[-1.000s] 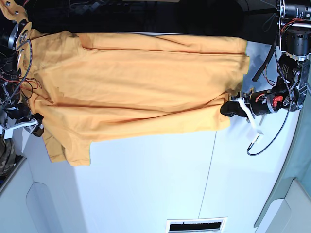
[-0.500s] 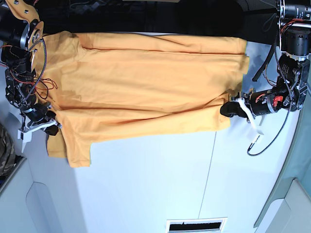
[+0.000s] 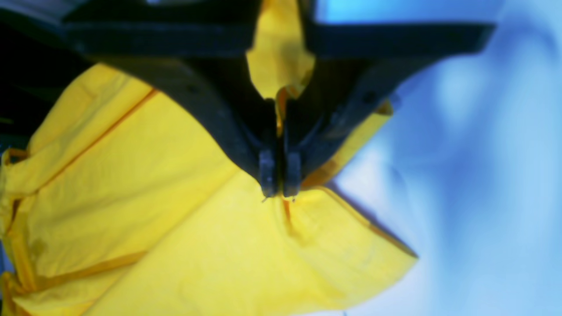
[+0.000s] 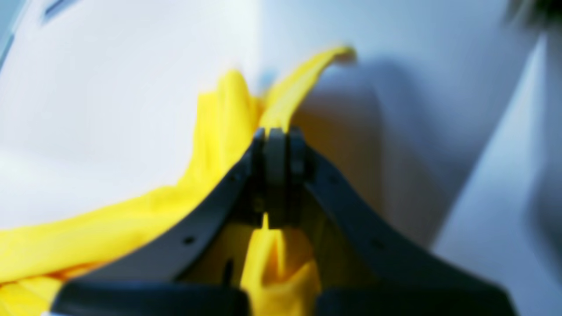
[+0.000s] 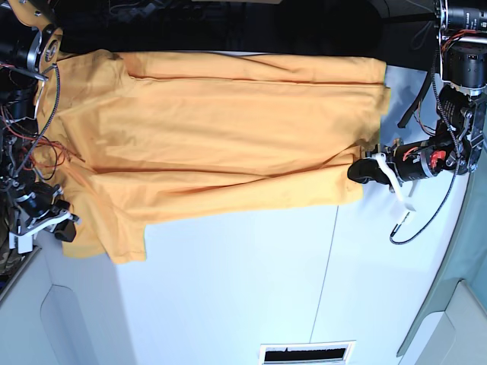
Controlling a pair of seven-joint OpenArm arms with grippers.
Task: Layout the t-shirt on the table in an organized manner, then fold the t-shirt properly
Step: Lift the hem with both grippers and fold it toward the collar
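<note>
Base view: t-shirt [image 5: 221,144] lengthwise left-right on table [image 5: 243,289], both grippers' fingers pinching hems.

Right wrist view was blurred throughout; t-shirt [image 5: 221,137] top edge stood out against the dark beyond the bench [image 5: 228,289].

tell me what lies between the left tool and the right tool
The t-shirt alone: in the base view it spans the table from the left tool to the right tool, each shut on an edge of it.
</note>
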